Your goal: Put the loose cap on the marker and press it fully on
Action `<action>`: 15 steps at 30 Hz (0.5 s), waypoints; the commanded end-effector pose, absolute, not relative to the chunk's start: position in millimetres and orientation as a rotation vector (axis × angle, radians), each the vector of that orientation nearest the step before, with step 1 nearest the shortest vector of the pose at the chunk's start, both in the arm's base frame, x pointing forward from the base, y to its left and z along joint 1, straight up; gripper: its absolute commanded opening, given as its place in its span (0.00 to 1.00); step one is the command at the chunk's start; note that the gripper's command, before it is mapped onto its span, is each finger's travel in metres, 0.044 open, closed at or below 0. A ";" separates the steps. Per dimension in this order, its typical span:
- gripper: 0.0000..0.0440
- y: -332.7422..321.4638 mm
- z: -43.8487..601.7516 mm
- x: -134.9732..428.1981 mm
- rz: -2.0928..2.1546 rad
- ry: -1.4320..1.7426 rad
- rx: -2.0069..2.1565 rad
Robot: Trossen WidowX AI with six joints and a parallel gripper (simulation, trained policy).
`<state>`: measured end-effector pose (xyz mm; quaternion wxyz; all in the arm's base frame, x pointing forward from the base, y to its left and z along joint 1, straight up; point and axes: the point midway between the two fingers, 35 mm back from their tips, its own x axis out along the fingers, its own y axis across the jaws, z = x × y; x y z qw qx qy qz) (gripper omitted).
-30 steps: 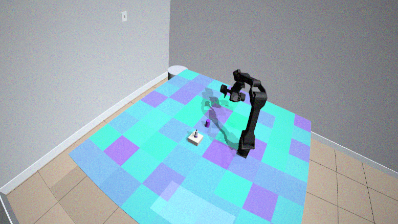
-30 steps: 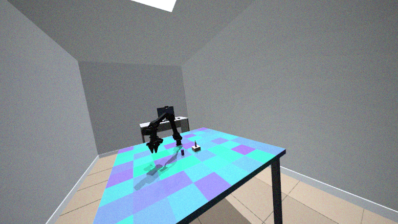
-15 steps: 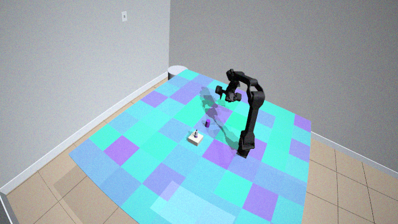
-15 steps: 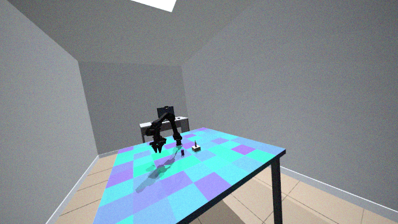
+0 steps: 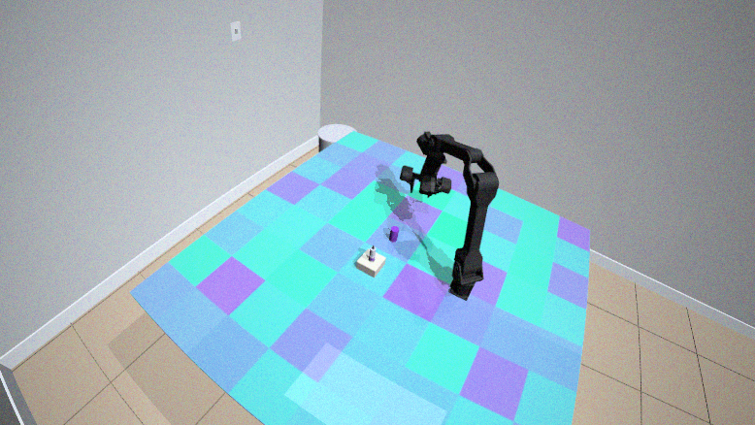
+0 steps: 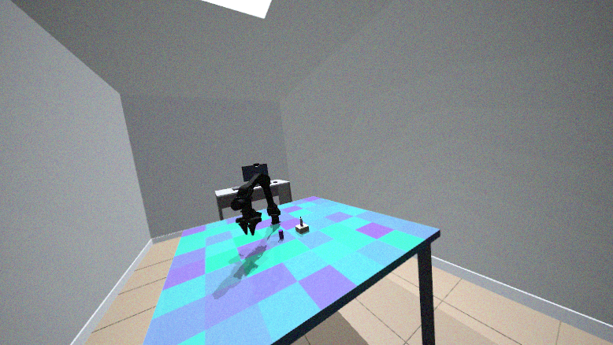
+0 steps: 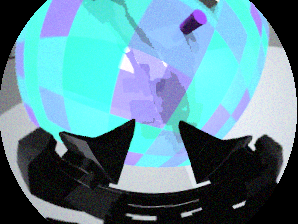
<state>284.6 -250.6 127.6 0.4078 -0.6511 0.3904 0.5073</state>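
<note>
The gripper (image 5: 422, 190) (image 6: 248, 234) (image 7: 157, 122) is positioned above the table (image 5: 295, 274) (image 6: 330, 257) (image 7: 90, 65), jaws partly open and unloaded, away from the upright purple cap (image 5: 394, 234) (image 6: 280, 234) (image 7: 193, 22).

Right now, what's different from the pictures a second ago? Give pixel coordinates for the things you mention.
The black gripper (image 5: 420, 193) (image 6: 249, 234) (image 7: 157, 122) moved left in the top view and right in the exterior view, a bit closer to the purple cap (image 5: 394, 234) (image 6: 280, 235) (image 7: 194, 21). Nothing was grabbed or let go. The cap and the upright marker (image 5: 372, 253) (image 6: 301, 221) stayed put.
</note>
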 end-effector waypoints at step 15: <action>0.68 -217.6 123.8 294.8 1.370 1.015 -1.582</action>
